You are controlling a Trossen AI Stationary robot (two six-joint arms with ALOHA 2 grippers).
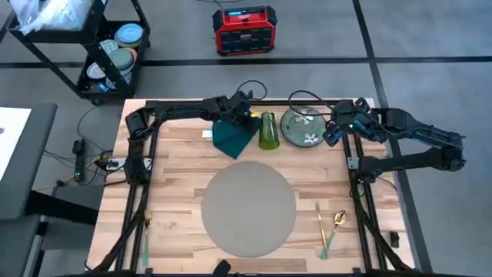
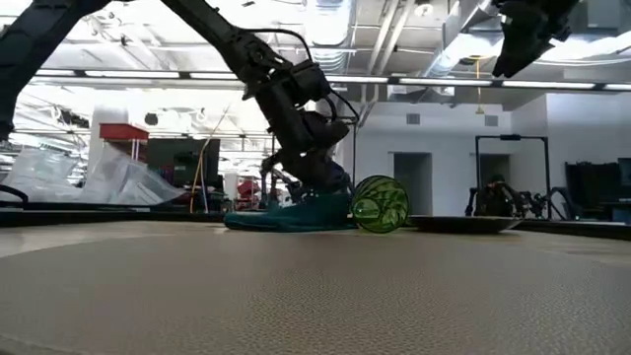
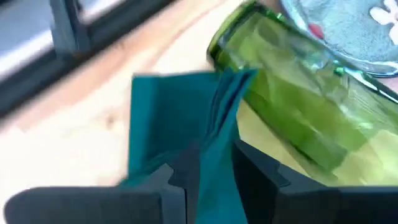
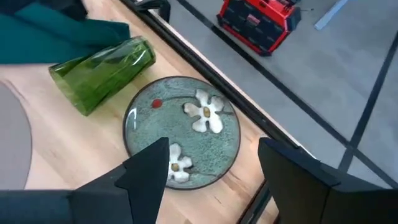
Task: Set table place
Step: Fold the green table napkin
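The round grey placemat (image 1: 250, 209) lies flat in the middle of the wooden table (image 1: 177, 169). Beyond it, near the far edge, a dark green napkin (image 1: 233, 136) lies next to a green glass (image 1: 267, 129) that rests on its side. A floral plate (image 1: 301, 127) sits flat to the glass's right. My left gripper (image 3: 208, 177) is shut on the napkin. My right gripper (image 4: 214, 171) hovers open above the plate (image 4: 183, 130), raised well clear of it (image 2: 523, 39). My left gripper pinches a raised fold of the napkin (image 3: 210, 149) between its two fingers, coming down at a slant from above. The rest of the cloth (image 2: 286, 215) lies bunched on the table, with one edge against the glass (image 3: 286, 106).
A fork (image 1: 146, 229) lies near the table's front left. A knife (image 1: 319, 223) and a gold spoon (image 1: 338, 221) lie at the front right. Black frame rails (image 1: 138, 192) run along both sides. A black cart (image 1: 115, 54) and a red box (image 1: 244, 31) stand on the floor beyond.
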